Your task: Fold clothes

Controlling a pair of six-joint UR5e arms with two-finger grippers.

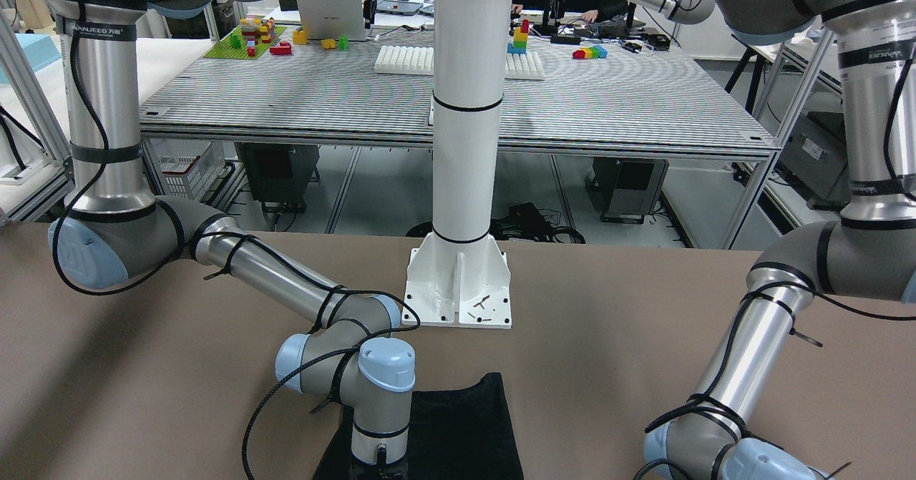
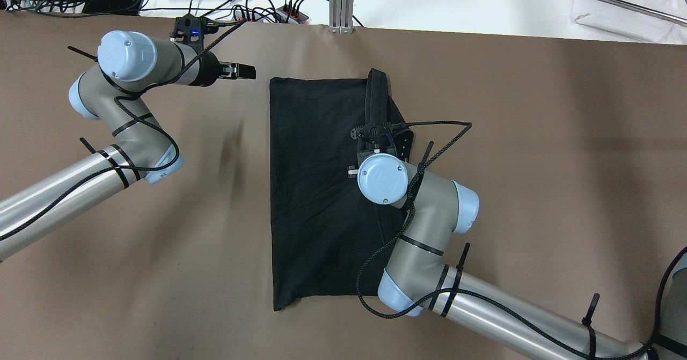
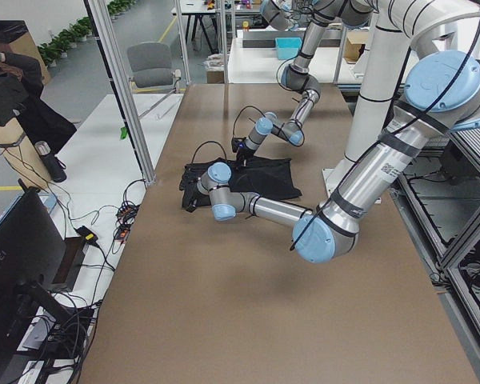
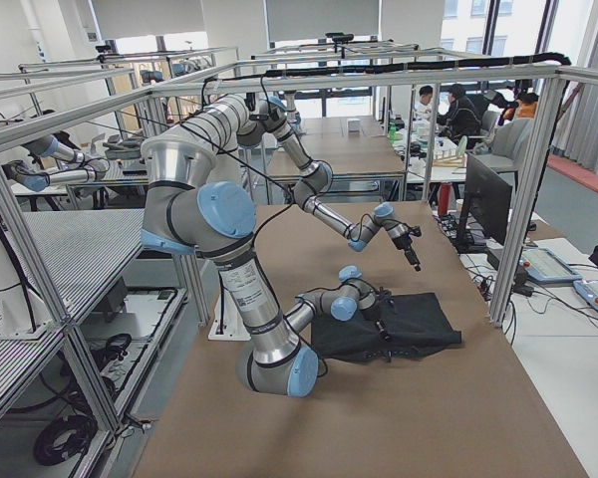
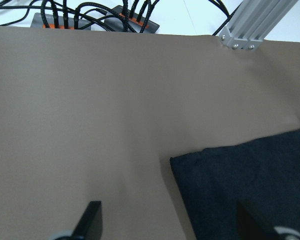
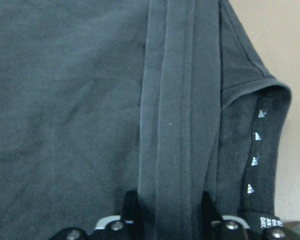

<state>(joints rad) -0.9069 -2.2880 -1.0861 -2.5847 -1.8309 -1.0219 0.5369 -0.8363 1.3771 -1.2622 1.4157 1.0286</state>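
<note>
Fold step in hand: garment (image 2: 316, 188) lies flat on the table (image 2: 536, 161), right gripper (image 6: 169, 202) closing on its hemmed edge band, left gripper (image 2: 241, 71) spread wide beside the far corner, clear of cloth; next move likely requires carrying that edge across.

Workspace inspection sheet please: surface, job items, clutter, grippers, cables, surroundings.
surface: brown table, flat.
job's things: black garment lying flat in a rectangle, mid-table.
clutter: small dark bits on white pillar base.
grippers: left gripper open, above bare table by garment corner; right gripper straddles a hem band, grip unclear.
cables: black cable from right arm loops out past garment's right edge.
surroundings: toy bricks on neighbouring table; people seated beyond.
</note>
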